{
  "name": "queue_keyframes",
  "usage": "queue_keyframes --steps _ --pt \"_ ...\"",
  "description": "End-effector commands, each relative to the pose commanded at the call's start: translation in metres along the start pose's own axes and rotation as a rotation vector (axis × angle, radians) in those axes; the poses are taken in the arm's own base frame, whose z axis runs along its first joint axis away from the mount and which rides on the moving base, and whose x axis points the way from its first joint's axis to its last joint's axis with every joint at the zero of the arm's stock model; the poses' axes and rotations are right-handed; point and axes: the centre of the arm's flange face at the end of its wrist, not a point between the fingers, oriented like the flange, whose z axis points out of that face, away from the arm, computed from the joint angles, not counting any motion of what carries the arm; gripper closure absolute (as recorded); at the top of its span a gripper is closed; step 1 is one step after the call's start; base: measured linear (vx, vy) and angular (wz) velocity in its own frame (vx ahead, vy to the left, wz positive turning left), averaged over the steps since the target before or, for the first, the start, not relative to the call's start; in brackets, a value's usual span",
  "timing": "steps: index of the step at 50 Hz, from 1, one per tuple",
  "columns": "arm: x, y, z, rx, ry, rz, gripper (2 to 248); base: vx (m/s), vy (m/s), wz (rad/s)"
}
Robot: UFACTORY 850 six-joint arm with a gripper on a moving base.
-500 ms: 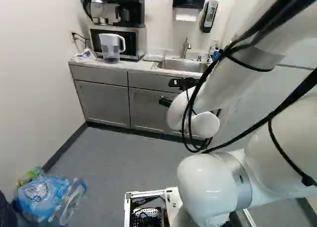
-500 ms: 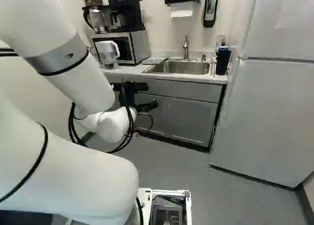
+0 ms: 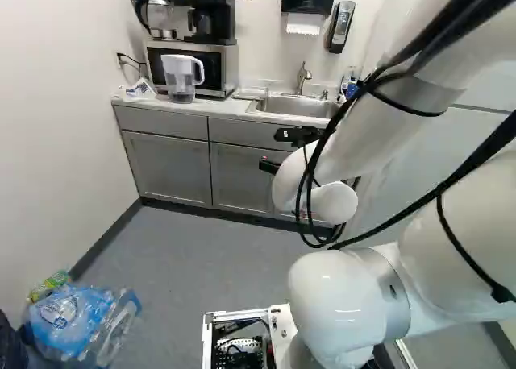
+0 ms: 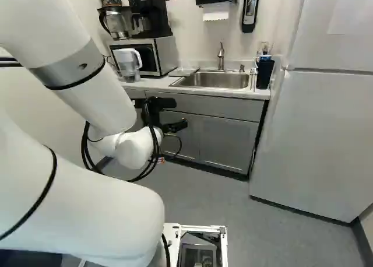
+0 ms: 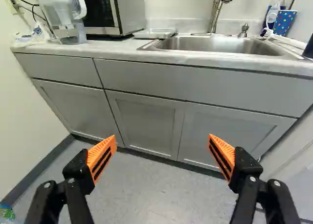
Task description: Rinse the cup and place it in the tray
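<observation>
nothing you can see has moved since the earlier frame: your arm [image 4: 96, 104] and base hold the same pose. your gripper [image 4: 180, 113] stands before the sink cabinets [image 5: 146, 123] with its orange-padded fingers spread wide, nothing between them. you'll find the blue dotted cup [image 5: 284, 22] beside the sink [image 5: 215, 44], at the opposite end from the shallow pale tray [image 5: 155, 33] near the microwave [image 5: 128, 11].

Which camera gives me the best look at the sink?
The right base view: the whole sink shows unobstructed, from above. In the left base view, the arm covers its right end. The wrist view is nearer but flatter, showing less of the inside.
</observation>
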Motion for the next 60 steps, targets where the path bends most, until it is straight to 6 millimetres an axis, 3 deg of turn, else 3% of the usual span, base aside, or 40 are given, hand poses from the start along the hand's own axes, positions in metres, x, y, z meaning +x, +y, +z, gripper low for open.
queue_keyframes --steps 22,60 --pt "0.008 0.000 0.013 0.000 -0.002 0.000 3 0.000 0.000 0.000" --pt "0.052 0.000 0.029 0.000 0.091 0.000 3 0.000 0.000 0.000"
